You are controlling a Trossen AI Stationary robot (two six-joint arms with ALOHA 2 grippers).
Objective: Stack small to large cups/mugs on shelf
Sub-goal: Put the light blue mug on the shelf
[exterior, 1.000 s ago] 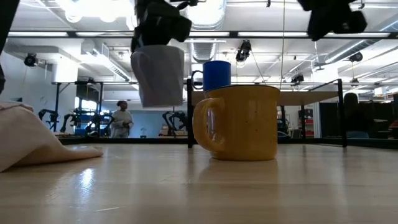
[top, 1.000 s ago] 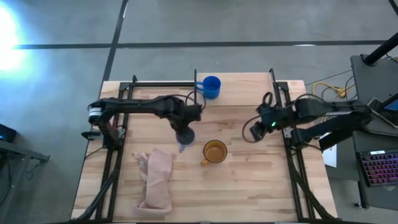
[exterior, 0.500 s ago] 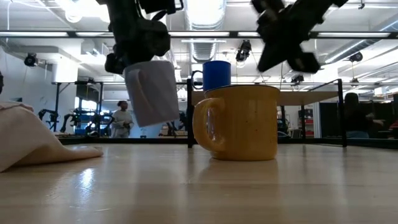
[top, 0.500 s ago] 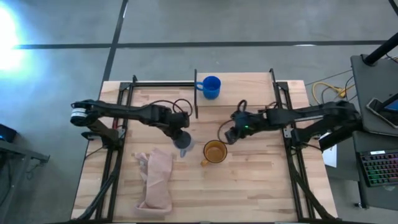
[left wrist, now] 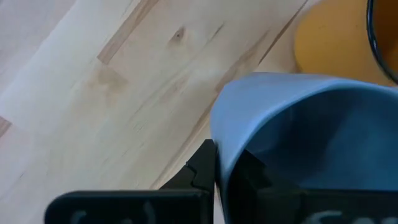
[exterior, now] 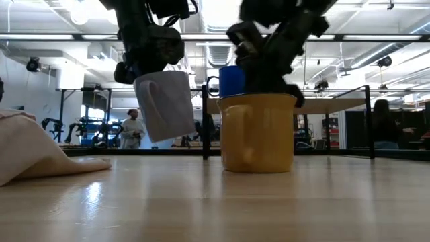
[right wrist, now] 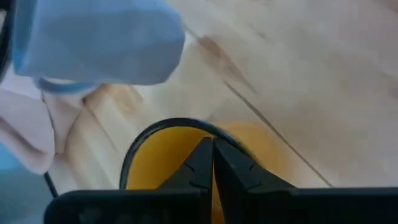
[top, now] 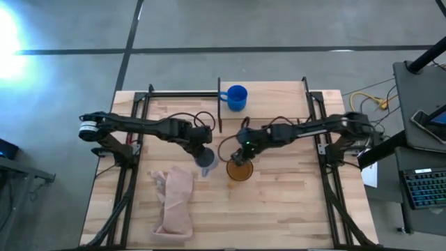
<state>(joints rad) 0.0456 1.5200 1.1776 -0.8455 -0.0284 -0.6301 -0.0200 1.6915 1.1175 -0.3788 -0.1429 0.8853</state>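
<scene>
My left gripper [top: 200,143] is shut on the grey-blue mug [exterior: 164,104], which hangs tilted above the table, left of the yellow-orange mug [exterior: 259,133]. My right gripper [top: 242,149] is shut on the yellow-orange mug [top: 239,171], which stands on its base on the tabletop. The small bright blue mug [top: 237,97] stands upright on the light-wood shelf [top: 272,96] at the far side. The grey-blue mug also shows in the right wrist view [right wrist: 93,43]. My left gripper holds the grey-blue mug by its wall at the rim [left wrist: 221,134], one finger inside and one finger [left wrist: 200,169] outside. The fingers come from above. The mug is lifted clear and hangs tilted below them. My right gripper is on the yellow-orange mug's far rim [right wrist: 180,122], slanting down from the table's right. One finger stands inside and one outside. The mug stays upright on the table.
A pinkish-beige cloth [top: 178,202] lies crumpled at the table's near left, close below the grey-blue mug. Black shelf posts [top: 219,104] stand just behind both grippers. Bare tabletop [top: 293,202] lies to the near right.
My right gripper has swung from the table's right toward the centre and come down onto the yellow-orange mug's rim. The mug has turned about, its handle gone from the low view's left side. My left gripper has sunk a little and tipped the grey-blue mug, then kept still.
</scene>
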